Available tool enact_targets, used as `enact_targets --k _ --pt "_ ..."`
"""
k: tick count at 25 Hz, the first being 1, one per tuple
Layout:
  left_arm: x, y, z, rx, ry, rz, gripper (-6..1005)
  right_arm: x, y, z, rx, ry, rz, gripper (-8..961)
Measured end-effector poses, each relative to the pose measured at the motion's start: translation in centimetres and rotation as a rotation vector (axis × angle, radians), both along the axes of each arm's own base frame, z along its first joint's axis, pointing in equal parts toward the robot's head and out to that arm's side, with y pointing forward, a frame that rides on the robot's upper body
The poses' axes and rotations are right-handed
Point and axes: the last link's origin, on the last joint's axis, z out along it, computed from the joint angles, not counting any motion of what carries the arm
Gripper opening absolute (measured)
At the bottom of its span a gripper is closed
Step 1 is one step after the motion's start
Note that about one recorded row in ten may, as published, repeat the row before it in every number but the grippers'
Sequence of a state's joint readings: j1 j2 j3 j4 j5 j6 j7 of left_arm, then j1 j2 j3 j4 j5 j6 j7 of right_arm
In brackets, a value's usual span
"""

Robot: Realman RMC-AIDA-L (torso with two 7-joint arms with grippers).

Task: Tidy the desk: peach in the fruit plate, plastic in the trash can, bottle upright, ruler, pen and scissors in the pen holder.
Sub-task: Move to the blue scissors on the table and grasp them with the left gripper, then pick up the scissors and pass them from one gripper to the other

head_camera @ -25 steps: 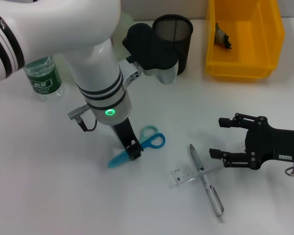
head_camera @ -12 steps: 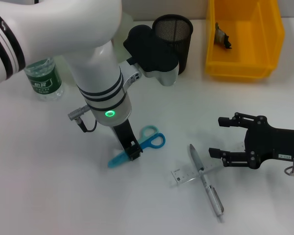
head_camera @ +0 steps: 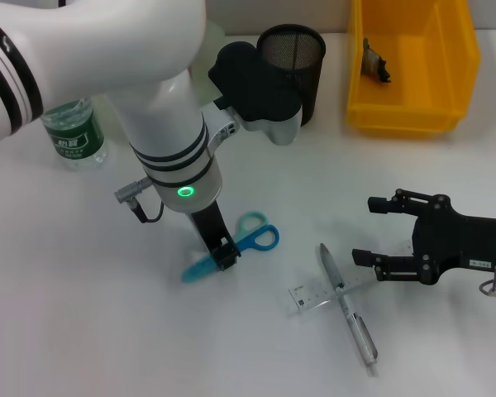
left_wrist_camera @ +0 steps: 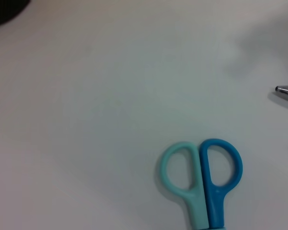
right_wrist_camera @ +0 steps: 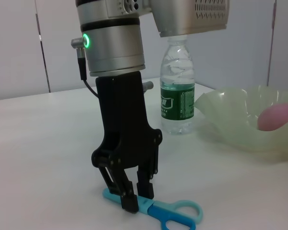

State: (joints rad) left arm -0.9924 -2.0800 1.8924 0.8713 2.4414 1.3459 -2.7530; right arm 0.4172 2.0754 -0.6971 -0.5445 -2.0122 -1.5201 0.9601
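Right wrist view: scissors [right_wrist_camera: 156, 214] lie flat between left jaws [right_wrist_camera: 132, 199].

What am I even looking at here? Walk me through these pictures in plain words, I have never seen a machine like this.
It is a two-armed robot tidying a white desk. One picture looks down from its head; the other two come from cameras on its wrists.

The big white arm is its left. Its left gripper stands on the desk with its fingers closed around the blades of the blue scissors. The black right gripper lies open near the pen, which crosses a clear ruler.

Further back stand a black mesh pen holder, a yellow bin and an upright water bottle. The right wrist camera also shows a pale green fruit plate with a pink peach in it.
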Motion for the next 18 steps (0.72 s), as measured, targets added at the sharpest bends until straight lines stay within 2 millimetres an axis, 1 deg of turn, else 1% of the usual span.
enact_targets --k 13,18 --pt "0.28 0.07 -0.14 -0.013 0.012 -0.028 269 -0.17 0.15 -0.02 0.000 0.001 0.006 825" --pt "0.87 0.45 0.17 -0.002 -0.024 -0.020 223 -0.15 0.16 0.02 0.002 0.002 0.004 825"
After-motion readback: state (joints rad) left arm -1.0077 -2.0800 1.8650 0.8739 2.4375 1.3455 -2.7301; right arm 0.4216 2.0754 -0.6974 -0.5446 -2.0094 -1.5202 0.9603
